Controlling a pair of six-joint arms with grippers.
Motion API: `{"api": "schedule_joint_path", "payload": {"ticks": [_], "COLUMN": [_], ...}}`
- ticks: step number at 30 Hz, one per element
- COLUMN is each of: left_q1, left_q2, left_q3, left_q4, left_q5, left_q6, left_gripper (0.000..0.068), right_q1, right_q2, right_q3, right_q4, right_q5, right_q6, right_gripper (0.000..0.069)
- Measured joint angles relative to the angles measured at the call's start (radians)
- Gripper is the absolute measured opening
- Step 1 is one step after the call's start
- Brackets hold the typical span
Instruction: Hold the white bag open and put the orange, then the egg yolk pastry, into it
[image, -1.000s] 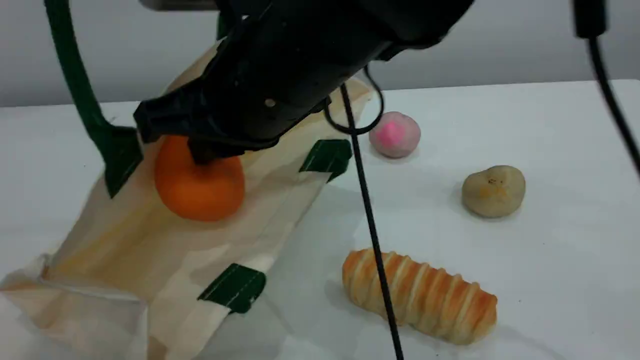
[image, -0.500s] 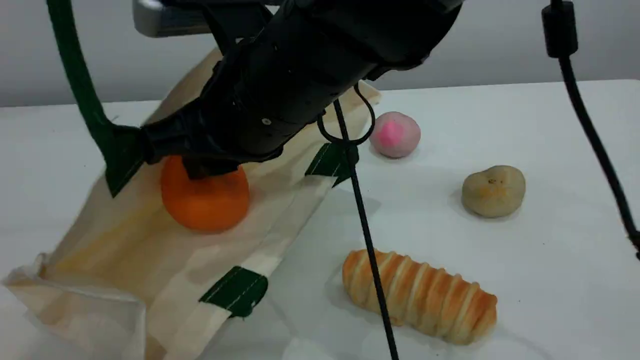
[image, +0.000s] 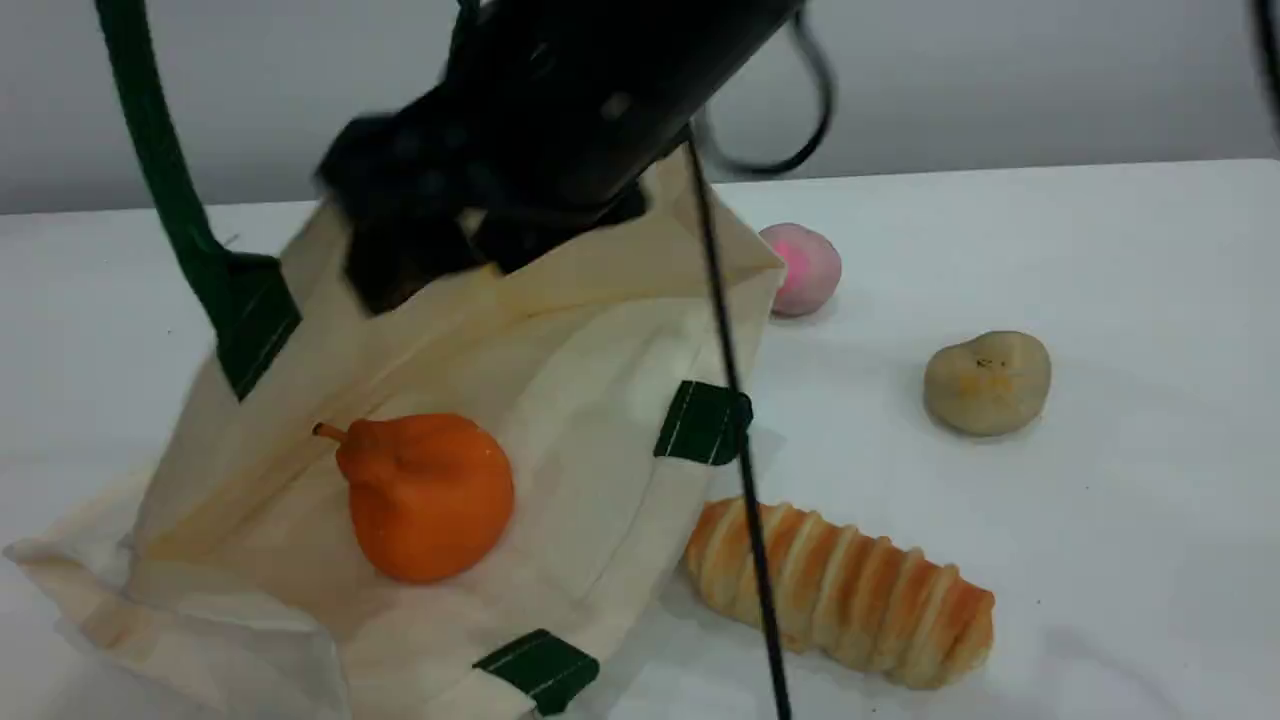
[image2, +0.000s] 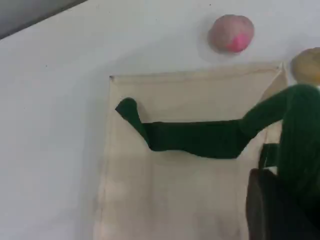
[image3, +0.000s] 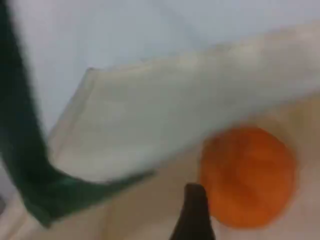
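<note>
Right gripper (image: 420, 250) apart, clear above orange (image: 428, 497)

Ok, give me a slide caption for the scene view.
Orange lies inside the white bag; egg yolk pastry waits on the table.

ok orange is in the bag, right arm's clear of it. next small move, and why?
Probably swing the right gripper over to the egg yolk pastry. The orange lies loose inside the white bag, nothing gripping it, and the strap is pulled up taut, keeping the mouth open. The pastry sits bare on the table.
</note>
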Motion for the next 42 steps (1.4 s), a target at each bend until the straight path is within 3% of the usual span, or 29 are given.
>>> {"api": "schedule_joint_path", "payload": {"ticks": [11,23,31,42], "left_q1": [0.000,0.000,0.000,0.000], "left_q2": [0.000,0.000,0.000,0.000], "left_q3": [0.000,0.000,0.000,0.000], "left_q4": [0.000,-0.001,-0.001,-0.001], "left_q5": [0.000,0.000,0.000,0.000], "left_q6": [0.004,0.006,0.007,0.007], "left_gripper": [0.0073,0.0073,0.0073,0.0073], "right_q1": [-0.267,-0.517,-0.531,-0.541], "right_q2": [-0.036,0.053,0.184,0.261], "right_q3": [0.000,0.000,0.000,-0.001], "right_q4": [-0.235,-0.352,-0.360,-0.505], "right_q5": [0.249,0.158,0.067,0.077], "right_q6": [0.192,0.303,0.357,0.474], "right_gripper": [0.0529,0.0526,0.0516,0.0515]}}
